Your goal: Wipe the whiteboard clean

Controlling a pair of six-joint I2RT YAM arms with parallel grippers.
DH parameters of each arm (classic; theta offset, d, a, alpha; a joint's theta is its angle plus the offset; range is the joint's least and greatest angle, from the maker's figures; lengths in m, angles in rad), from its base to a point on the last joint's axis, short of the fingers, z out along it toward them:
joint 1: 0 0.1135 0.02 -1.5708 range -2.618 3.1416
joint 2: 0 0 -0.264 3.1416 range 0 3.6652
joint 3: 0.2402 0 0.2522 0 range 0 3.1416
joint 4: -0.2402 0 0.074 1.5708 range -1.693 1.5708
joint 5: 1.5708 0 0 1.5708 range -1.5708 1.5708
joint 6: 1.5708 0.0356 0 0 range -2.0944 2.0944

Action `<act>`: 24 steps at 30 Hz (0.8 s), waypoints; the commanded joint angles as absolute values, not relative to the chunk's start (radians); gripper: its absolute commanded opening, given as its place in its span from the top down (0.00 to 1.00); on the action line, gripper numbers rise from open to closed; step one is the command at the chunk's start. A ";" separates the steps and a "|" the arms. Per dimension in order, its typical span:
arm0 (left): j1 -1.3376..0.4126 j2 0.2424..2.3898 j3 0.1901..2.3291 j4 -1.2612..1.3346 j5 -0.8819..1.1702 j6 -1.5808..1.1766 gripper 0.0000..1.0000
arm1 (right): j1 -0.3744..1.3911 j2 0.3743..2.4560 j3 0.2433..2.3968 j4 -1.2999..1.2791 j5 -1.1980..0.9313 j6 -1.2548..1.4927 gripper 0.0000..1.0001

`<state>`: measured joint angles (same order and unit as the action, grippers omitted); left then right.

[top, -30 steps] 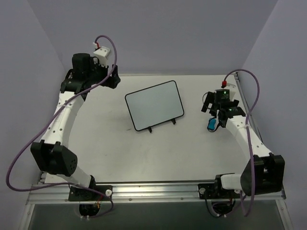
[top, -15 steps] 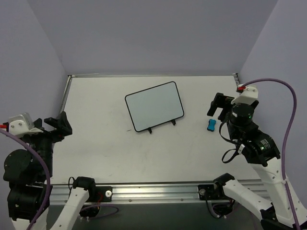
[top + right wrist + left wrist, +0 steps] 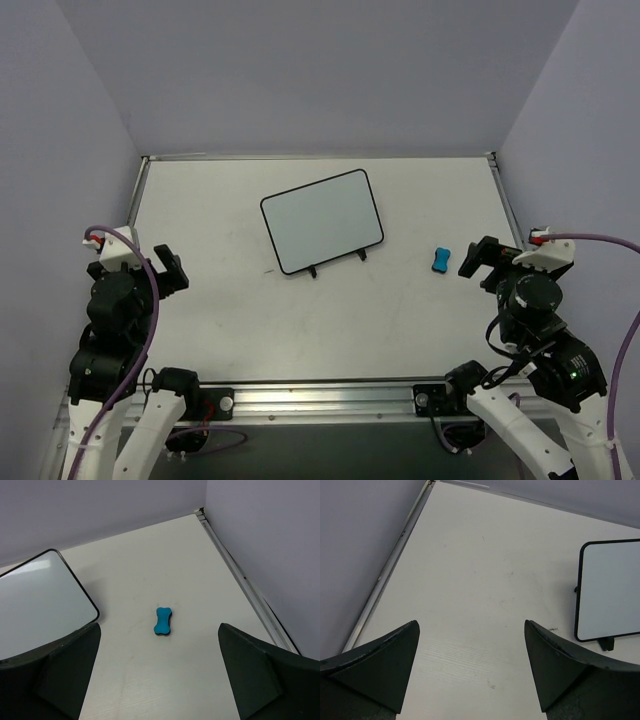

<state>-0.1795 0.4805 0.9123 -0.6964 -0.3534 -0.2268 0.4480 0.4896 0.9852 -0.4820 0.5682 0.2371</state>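
The whiteboard stands tilted on its two black feet in the middle of the table, and its white face shows no writing. It also shows at the right edge of the left wrist view and at the left of the right wrist view. A small blue bone-shaped eraser lies flat on the table right of the board, ahead of my right gripper and apart from it. My right gripper is open and holds nothing. My left gripper hangs near the table's left side, open and empty.
A metal rail runs along the table's left edge, and another rail along the right edge. Purple walls close in the back and both sides. The arm bases sit on the aluminium bar at the near edge.
Both arms have drawn back toward the near edge. The left one has come from the far left corner, the right one away from the eraser. The eraser and whiteboard have stayed put.
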 commanded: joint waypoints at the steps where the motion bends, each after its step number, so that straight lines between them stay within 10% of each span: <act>1: -0.184 0.489 0.937 -0.658 -0.394 -0.235 0.06 | 0.456 0.506 0.982 -0.442 0.590 0.213 0.00; 24: -0.198 0.463 0.896 -0.621 -0.319 -0.202 0.06 | 0.472 0.583 1.026 -0.472 0.703 0.209 0.00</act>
<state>-0.1913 0.4770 0.8921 -0.6769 -0.3389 -0.2199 0.4664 0.5716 0.9916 -0.4789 0.6552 0.2085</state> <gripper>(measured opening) 0.940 0.996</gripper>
